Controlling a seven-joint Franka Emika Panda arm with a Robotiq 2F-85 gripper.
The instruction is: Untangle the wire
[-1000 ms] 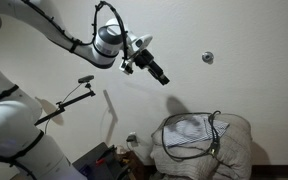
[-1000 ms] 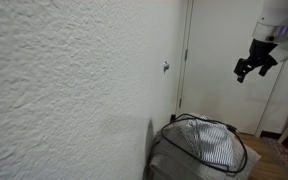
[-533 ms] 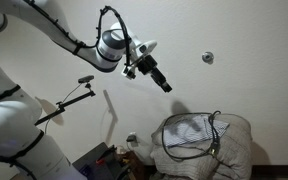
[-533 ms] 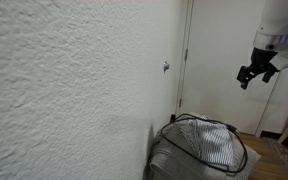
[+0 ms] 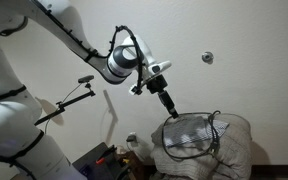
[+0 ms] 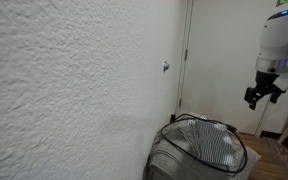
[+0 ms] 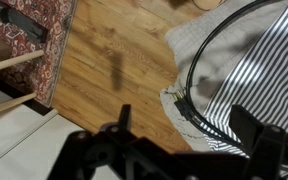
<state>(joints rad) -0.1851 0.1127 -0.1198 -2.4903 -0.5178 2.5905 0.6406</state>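
The tool [image 5: 171, 107] hangs with its jaws spread wide and nothing between them, well above and to the side of the striped cloth [image 5: 189, 130]. The wire [image 5: 213, 130] lies in black loops over that cloth, on top of the grey cushion [image 5: 239, 150]. In the wrist view it curves along the cloth's edge beside the wooden floor [image 7: 114, 70].
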